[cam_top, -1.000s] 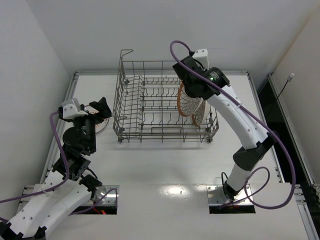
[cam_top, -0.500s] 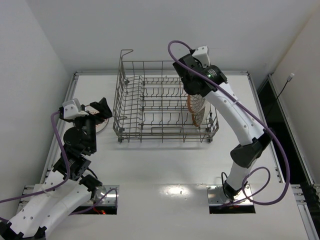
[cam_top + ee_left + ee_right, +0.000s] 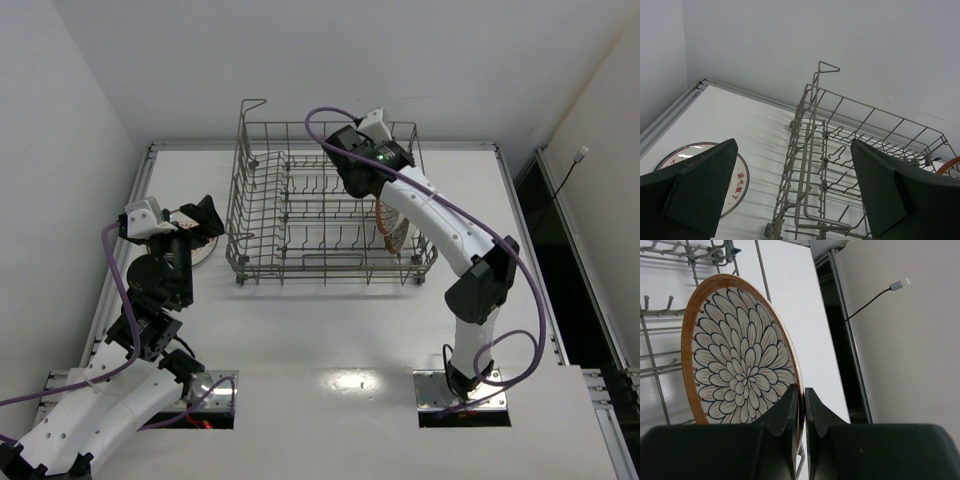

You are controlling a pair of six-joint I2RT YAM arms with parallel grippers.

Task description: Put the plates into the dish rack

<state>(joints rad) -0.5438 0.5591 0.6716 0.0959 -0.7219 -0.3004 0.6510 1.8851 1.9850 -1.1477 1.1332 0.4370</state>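
Bright, even light; soft shadows

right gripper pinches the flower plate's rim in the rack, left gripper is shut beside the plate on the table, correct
No: the left gripper is open, fingers spread wide in the left wrist view, beside the plate on the table. The right gripper pinches the flower plate's rim in the dish rack.

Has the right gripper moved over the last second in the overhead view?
Yes. The right gripper, shut on the petal-flower plate, has moved left against the dish rack, from above its right end toward mid-rack.
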